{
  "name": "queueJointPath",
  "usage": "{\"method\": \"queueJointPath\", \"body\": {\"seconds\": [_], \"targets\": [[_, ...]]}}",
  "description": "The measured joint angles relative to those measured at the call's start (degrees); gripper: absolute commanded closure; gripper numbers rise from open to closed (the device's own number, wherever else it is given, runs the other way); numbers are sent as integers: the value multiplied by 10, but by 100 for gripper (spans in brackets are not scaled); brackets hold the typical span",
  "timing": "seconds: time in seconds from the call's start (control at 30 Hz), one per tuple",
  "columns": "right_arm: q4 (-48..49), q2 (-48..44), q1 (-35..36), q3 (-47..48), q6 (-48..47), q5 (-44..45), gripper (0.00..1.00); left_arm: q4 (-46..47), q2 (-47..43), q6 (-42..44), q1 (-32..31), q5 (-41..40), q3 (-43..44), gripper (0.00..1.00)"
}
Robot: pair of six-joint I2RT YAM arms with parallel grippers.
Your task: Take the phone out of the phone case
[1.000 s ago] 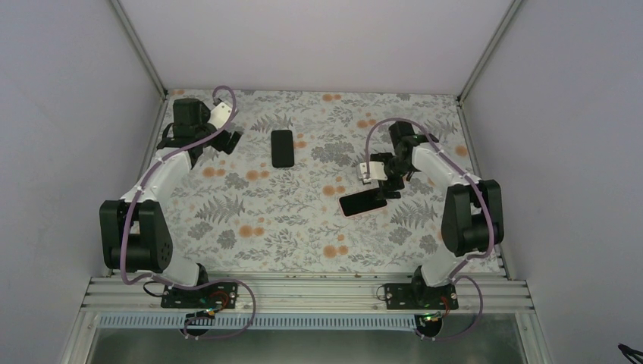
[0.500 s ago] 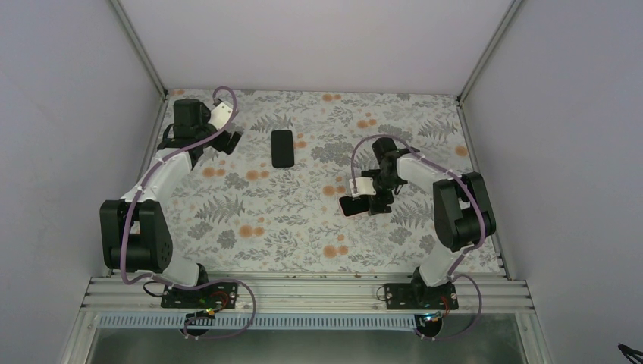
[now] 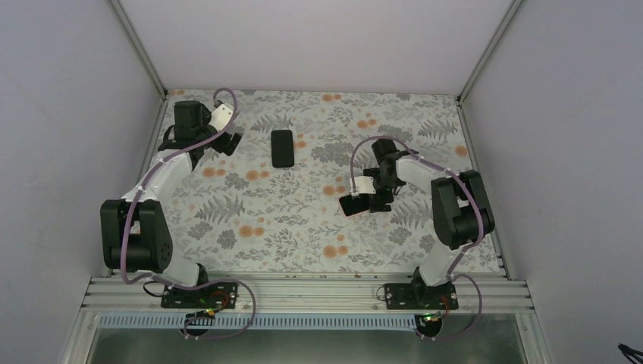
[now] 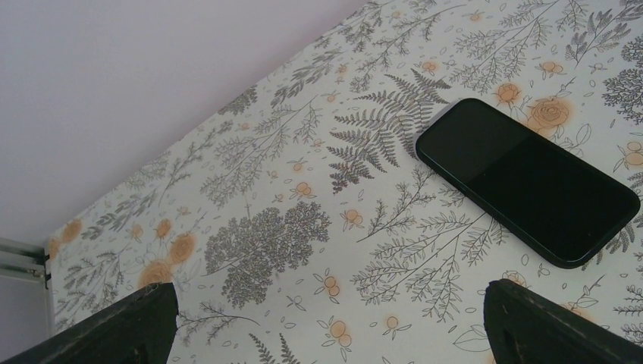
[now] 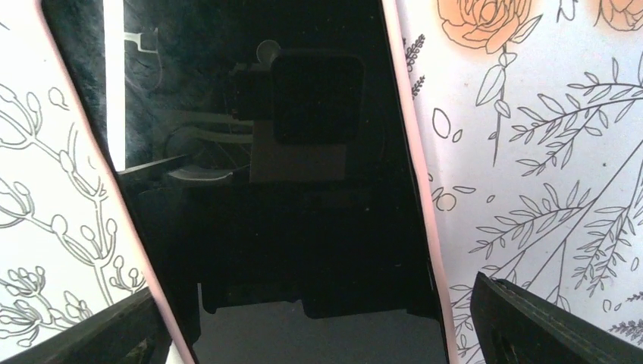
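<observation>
Floral table (image 3: 258, 227), cased phone (image 3: 351, 205) lengthwise left-right

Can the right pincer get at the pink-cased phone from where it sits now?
Probably yes. The right pincer is open directly over the pink-cased phone, one tip on either side of it, and nothing lies between them and the case.

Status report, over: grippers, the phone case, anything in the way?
Both open: left gripper hovering, right gripper over the phone. Phone not yet out of its pink case. Bare black phone lies apart, not blocking.
</observation>
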Motion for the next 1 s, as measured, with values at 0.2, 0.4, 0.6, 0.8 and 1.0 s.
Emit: {"method": "queueJointPath", "body": {"seconds": [0.2, 0.4, 0.6, 0.8, 1.0], "targets": [[-4, 1, 0, 1, 2, 2, 19, -1, 0, 3, -1, 5, 0, 0], [-21, -6, 1, 8, 2, -7, 39, -15, 1, 12, -15, 17, 3, 0], [-21, -3, 1, 10, 26, -15, 24, -17, 4, 13, -32, 28, 17, 0], [-18, -16, -12, 15, 66, -45, 0, -24, 30, 11, -45, 56, 65, 0], [-49, -50, -16, 24, 54, -67, 0, -32, 42, 11, -54, 77, 84, 0]]}}
